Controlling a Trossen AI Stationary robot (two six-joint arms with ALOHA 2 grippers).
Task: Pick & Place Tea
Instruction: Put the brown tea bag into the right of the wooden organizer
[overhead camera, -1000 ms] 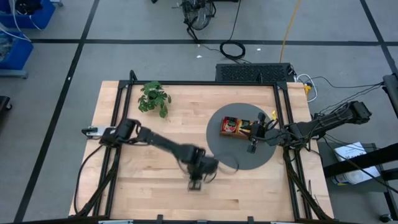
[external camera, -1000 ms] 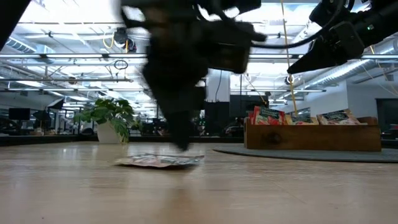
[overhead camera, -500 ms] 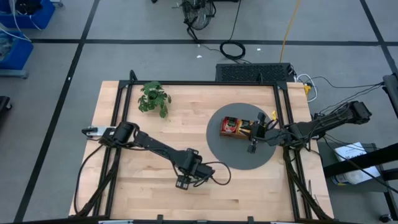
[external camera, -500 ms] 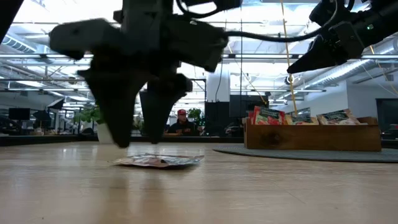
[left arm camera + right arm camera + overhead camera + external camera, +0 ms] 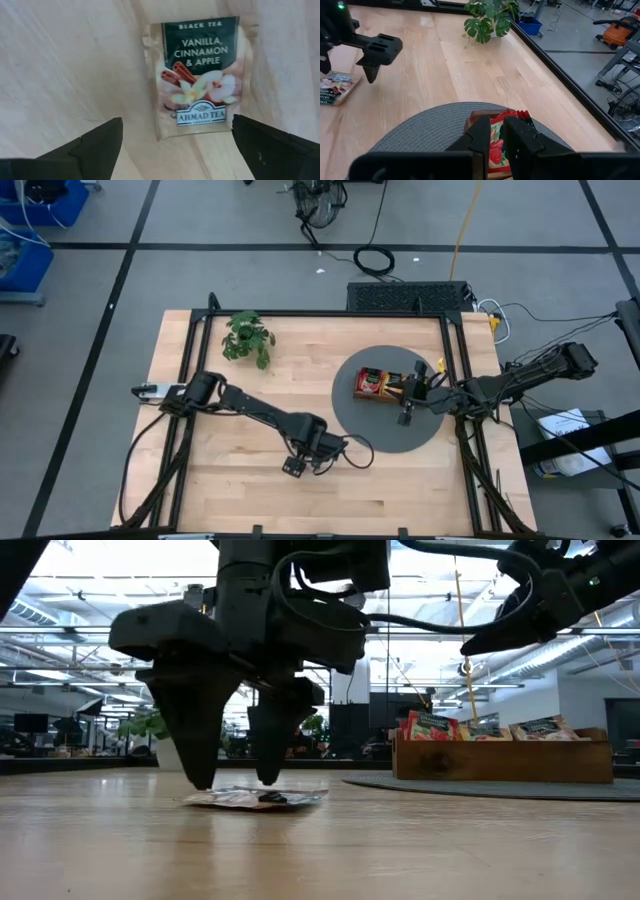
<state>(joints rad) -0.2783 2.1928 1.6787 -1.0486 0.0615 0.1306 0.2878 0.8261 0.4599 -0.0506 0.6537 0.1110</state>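
One tea sachet (image 5: 197,75), printed dark green and white, lies flat on the bare wood (image 5: 255,798), near the table's front middle. My left gripper (image 5: 177,120) points straight down over it, open. Its two fingertips stand on either side of the sachet's near end, low above the table (image 5: 235,780). In the high view this gripper (image 5: 297,467) hides the sachet. My right gripper (image 5: 501,142) hangs shut above the wooden tray (image 5: 385,385) on the grey round mat (image 5: 370,435). Red sachets (image 5: 506,127) stand in the tray.
A small leafy plant (image 5: 248,338) stands at the far left of the table. The tray (image 5: 500,760) holds more sachets (image 5: 545,727) upright. Black rails (image 5: 190,380) run along the table's left and right sides. Bare wood lies between the sachet and the mat.
My left gripper has opened wide, from shut fingers to a broad gap, and has rolled about its own axis while staying over the sachet. The sachet lies flat where it was. My right arm has kept still.
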